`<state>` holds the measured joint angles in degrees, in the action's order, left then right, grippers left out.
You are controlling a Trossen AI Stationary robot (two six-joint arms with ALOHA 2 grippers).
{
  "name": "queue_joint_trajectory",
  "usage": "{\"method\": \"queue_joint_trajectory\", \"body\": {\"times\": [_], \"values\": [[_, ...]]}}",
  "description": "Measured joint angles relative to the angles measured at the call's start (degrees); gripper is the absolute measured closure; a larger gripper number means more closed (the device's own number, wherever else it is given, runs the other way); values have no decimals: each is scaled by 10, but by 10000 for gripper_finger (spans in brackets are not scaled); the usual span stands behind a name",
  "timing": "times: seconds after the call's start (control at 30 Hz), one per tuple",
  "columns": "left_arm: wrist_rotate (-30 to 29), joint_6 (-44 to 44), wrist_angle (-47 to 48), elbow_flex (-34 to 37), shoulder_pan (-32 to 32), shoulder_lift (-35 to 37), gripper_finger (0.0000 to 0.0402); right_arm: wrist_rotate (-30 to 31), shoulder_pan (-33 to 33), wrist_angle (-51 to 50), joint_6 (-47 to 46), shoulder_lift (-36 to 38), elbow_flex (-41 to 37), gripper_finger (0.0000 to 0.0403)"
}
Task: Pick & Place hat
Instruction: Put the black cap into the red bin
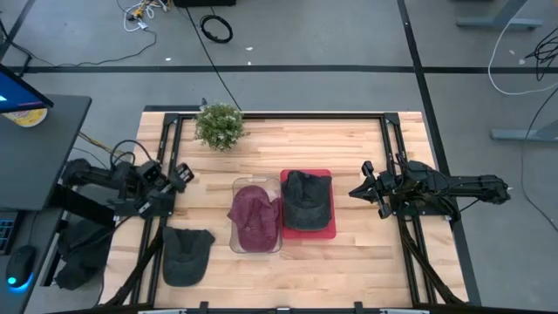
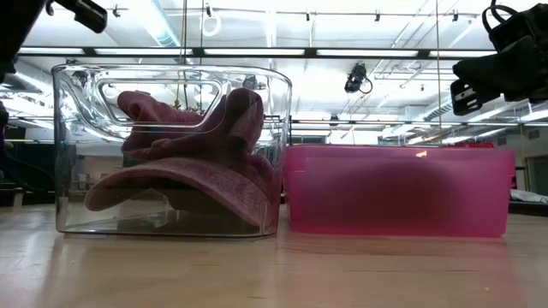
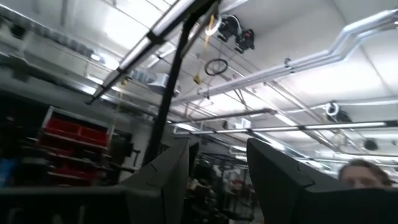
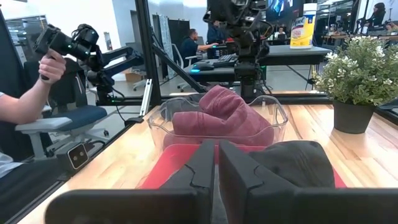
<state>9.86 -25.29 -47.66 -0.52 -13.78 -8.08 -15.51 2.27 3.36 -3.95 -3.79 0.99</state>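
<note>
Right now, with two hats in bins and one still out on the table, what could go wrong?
The maroon hat rises above the clear bin's rim, so a passing arm might snag it. The dark hat on the table lies close to the near edge and could be pushed off in a clumsy grab. The left gripper, fingers apart, points up and away from the table, so reaching that hat needs a turn back down. The right gripper waits beside the red bin.

Left fingers apart, right fingers together.
</note>
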Motion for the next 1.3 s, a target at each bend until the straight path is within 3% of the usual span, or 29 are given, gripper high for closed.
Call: {"method": "queue_joint_trajectory", "body": {"times": [0.37,0.57,0.97,1.1,1.3], "values": [[-27,121,-128,0,-190,-123,234,0,0,0,0,0,0,376],[-104,205,-182,-9,-294,-194,234,0,0,0,0,0,0,376],[-157,339,-175,-182,-426,-428,234,0,0,0,0,0,0,376],[-233,366,-121,-255,-454,-489,234,0,0,0,0,0,0,376],[-417,359,63,-381,-488,-556,234,0,0,0,0,0,0,376]]}}
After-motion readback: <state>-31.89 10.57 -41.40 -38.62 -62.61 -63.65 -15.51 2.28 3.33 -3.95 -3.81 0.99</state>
